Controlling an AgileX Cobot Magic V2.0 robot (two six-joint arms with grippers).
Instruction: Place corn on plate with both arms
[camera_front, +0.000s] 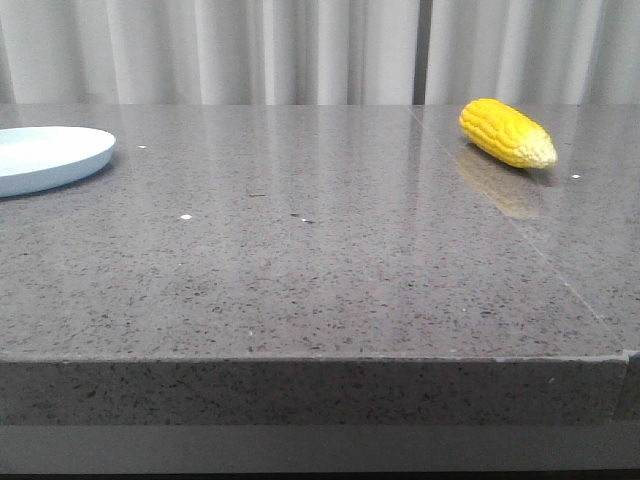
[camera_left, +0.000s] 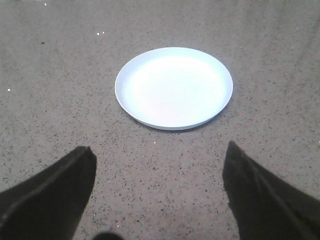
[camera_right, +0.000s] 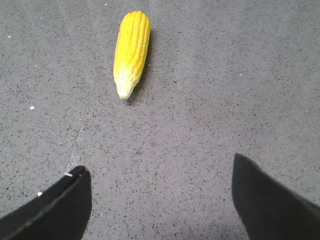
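Two claws face one task thing each, and we read the coming move from that. The bright yellow corn cob with its paler tapered tip (camera_front: 508, 132) lies on the grey speckled stone bench (camera_front: 300, 260), well apart from the round pale blue-white plate (camera_front: 50, 158), which sits empty across the bench from the cob. In the right wrist view the cob (camera_right: 132, 52) lies ahead of the right claw (camera_right: 160, 195), off-centre toward one finger, its long axis running roughly along our line of approach, tapered tip nearest us. So we judge the right arm the nearer one for the pickup. That claw stands wide, holding and touching nothing. The left claw (camera_left: 157, 187) is likewise spread wide and empty, with the plate (camera_left: 220, 107) ahead of it.
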